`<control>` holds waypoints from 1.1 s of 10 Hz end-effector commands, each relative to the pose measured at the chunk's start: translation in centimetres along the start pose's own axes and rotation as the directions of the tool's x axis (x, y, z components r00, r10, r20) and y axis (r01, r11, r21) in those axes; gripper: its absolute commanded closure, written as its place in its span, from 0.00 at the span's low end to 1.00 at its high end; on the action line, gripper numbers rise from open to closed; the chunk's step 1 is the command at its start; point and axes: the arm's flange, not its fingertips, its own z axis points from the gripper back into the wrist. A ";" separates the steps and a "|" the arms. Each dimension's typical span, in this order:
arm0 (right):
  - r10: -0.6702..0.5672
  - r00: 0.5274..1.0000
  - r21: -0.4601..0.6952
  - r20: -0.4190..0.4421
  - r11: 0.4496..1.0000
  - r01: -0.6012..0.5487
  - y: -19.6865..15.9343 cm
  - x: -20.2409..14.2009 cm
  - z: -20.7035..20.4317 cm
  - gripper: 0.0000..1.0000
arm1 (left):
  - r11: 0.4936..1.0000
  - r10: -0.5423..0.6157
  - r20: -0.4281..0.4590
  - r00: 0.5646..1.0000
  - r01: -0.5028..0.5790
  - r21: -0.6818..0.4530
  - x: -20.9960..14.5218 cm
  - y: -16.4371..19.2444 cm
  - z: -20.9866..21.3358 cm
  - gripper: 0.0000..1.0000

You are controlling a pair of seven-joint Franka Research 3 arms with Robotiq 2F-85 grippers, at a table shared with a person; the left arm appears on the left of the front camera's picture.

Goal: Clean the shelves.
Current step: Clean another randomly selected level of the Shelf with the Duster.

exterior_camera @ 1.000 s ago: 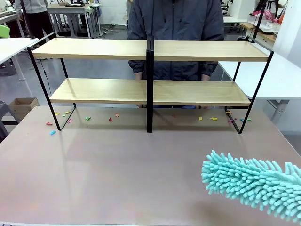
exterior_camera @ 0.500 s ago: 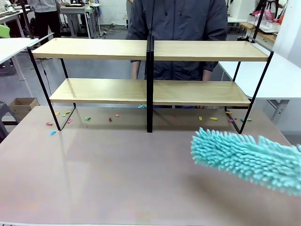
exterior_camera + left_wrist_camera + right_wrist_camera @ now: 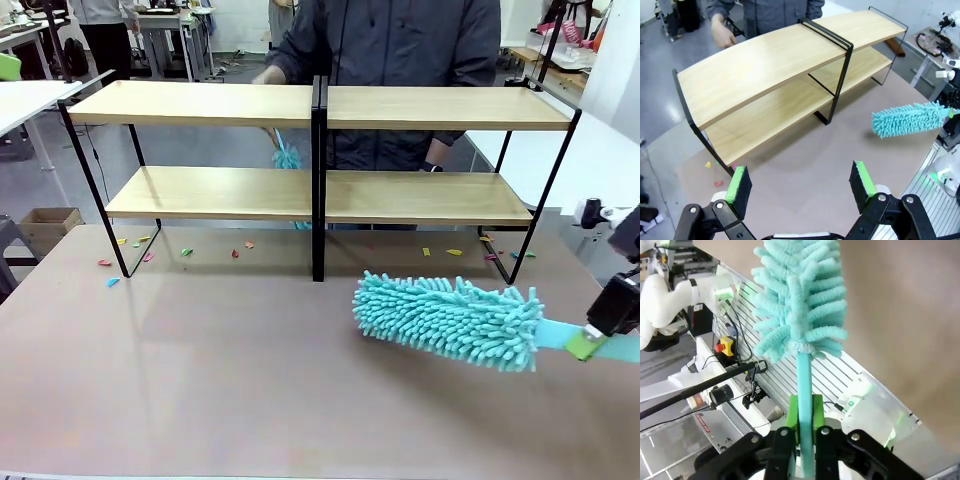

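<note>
The shelves [image 3: 430,107] are stood along the far edge of the tabletop [image 3: 220,370], reaching almost from its left edge to its right edge, with their black feet set on the surface; both tiers of boards are seen bare. In the left wrist view the shelves [image 3: 775,60] are seen from above and at a slant, on the same tabletop [image 3: 805,155]. The right gripper [image 3: 590,342] is seen at the right edge of the tabletop, pressed together on the flat handle of a teal duster [image 3: 445,320]; in its own view the handle is pinched between the green pads of the right gripper [image 3: 804,412], with the fluffy head of the duster [image 3: 800,295] rising beyond them. The head is held low over the right half of the tabletop, in front of the shelves and apart from them, pointing towards the middle; whether the surface is touched cannot be told. The left gripper [image 3: 800,182] is spread wide and nothing is held in it, above the near left part of the tabletop, with the duster [image 3: 905,119] well apart from it. Small coloured scraps [image 3: 112,281] are scattered on the tabletop under the shelves. A person [image 3: 400,40] is stood behind the far edge, one hand [image 3: 268,75] raised just behind the upper left board, and a small teal brush [image 3: 288,157] is seen behind the shelves, between the two tiers.
</note>
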 end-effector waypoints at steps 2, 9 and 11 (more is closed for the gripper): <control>0.026 1.000 -0.032 -0.015 0.999 -0.026 -0.2 3.5 -3.1 0.87 | 1.000 0.001 -0.007 1.000 -0.001 0.003 0.0 -0.1 0.0 0.00; -0.044 0.975 -0.050 0.218 0.997 0.057 -5.0 12.3 -10.8 0.87 | 1.000 0.001 -0.007 1.000 -0.001 0.003 0.0 -0.1 0.0 0.00; -0.010 0.975 -0.019 0.224 1.000 0.015 -4.9 8.9 -7.7 0.87 | 1.000 0.001 -0.007 1.000 -0.001 0.003 0.0 -0.1 0.0 0.00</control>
